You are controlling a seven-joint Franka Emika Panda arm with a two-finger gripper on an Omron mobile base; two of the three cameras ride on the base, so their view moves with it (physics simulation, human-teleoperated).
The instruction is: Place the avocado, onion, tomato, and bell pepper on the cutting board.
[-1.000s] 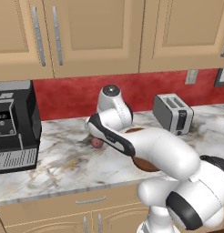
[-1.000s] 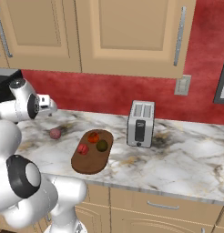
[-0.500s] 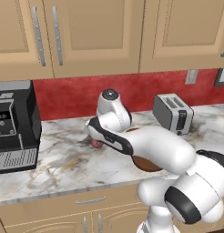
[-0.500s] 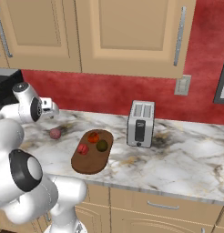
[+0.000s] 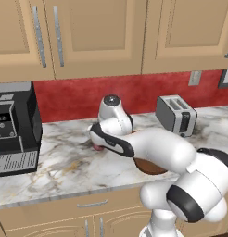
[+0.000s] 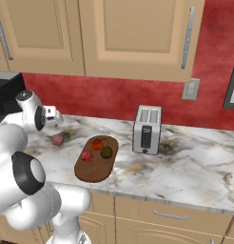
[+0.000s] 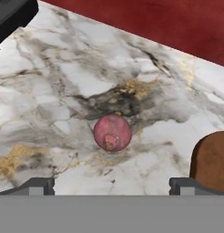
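Hand view shows the onion point(image 7: 113, 132) at frame centre on the bench point(image 7: 50, 91), fingers point(image 7: 38, 185) spread wide and empty. Board point(image 6: 96, 159) already carries three items; next, I judge, descend and close around it.

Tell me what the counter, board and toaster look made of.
Counter: looks like polished marble, white with grey and gold veining. Board: probably wood, flat dark reddish-brown oval with a matte finish; grain too fine to confirm. Toaster: seems brushed metal, silver-grey sides with a dark front panel. All rendered, so these are looks only.
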